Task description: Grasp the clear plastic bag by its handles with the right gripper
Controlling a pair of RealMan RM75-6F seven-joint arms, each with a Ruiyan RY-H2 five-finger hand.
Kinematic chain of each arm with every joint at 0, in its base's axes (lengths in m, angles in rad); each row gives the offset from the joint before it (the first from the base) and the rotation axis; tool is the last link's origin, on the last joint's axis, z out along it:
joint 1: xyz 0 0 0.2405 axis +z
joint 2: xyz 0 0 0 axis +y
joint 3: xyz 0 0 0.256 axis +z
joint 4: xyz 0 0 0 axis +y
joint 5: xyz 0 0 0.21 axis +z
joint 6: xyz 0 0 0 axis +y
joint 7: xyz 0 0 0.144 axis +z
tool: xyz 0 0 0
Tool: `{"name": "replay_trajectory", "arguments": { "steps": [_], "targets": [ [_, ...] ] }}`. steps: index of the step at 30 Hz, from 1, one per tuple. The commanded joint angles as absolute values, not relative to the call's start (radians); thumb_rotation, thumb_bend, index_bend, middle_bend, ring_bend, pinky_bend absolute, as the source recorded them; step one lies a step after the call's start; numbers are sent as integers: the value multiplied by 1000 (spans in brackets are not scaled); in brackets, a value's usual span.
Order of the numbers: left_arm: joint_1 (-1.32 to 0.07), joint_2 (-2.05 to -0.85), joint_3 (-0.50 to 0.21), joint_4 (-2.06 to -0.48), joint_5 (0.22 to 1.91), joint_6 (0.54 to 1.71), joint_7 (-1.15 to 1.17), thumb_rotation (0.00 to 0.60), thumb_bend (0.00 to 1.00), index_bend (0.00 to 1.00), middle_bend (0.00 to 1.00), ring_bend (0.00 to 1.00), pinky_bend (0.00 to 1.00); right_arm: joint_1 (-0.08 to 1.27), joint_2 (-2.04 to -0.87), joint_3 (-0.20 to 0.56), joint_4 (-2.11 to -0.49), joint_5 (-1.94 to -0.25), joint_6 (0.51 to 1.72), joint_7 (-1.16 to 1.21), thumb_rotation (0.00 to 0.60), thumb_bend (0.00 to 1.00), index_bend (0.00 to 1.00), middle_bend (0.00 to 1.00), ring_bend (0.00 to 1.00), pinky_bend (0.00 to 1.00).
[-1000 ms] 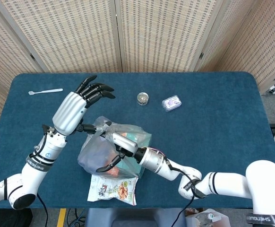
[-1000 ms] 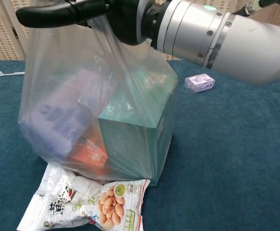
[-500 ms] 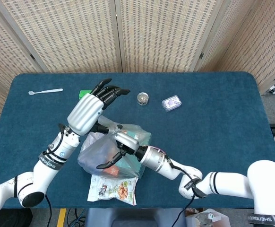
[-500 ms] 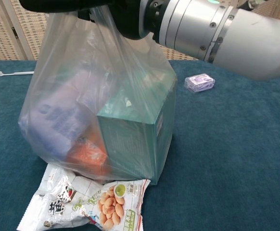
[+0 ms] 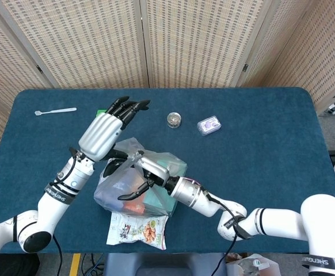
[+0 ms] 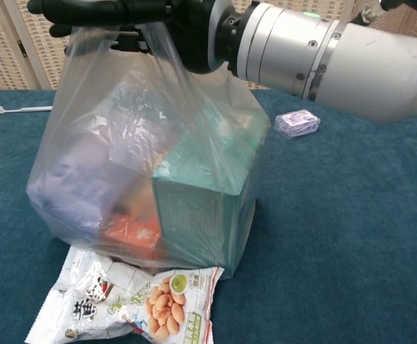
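I am hooking my right robot hand [image 6: 133, 16] through the handles of the clear plastic bag [image 6: 144, 165], fingers curling under them so the film is pulling taut. The bag is sitting on the tabletop [image 5: 259, 138]. My left robot hand [image 5: 107, 129] is hovering released, fingers spread.

The table [image 5: 259, 144] wears deep teal-blue cloth. On it, the clear bag [image 6: 144, 165] shows a teal box [image 6: 201, 215] and something orange [image 6: 130, 233]. Just beside the bag lies a white snack packet [image 6: 122, 301] printed with tan nuts.
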State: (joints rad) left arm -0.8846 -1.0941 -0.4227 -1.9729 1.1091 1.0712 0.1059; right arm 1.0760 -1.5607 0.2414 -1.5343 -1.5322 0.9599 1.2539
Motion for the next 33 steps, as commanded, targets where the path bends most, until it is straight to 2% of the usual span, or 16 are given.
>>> {"name": "replay_trajectory", "arguments": {
  "steps": [1,7,15,22,33],
  "targets": [
    [-878,-1081,-422,-1969,1096,1070,102,600,52,0,172,118,46,1077,-1559,243,-1536,-1526,952,1258,600,218,320,439,390,371],
    [-860,-1048,-424,-1961,1059,1069,91,600,50,0,159,102,46,1082,-1564,247,-1531,-1517,933,1277,600,258,399,490,453,443],
    [-836,-976,-414,-1964,952,1048,118,600,0,0,123,68,45,1085,-1564,250,-1526,-1522,927,1311,600,260,408,497,463,449],
    [-813,-900,-398,-1985,873,1022,137,600,0,0,106,60,45,1081,-1555,251,-1530,-1534,936,1358,600,260,408,498,465,451],
    [-743,-879,-418,-1930,877,1132,76,600,0,0,106,62,44,1076,-1551,291,-1531,-1491,936,1557,600,274,490,564,530,555]
  ]
}}
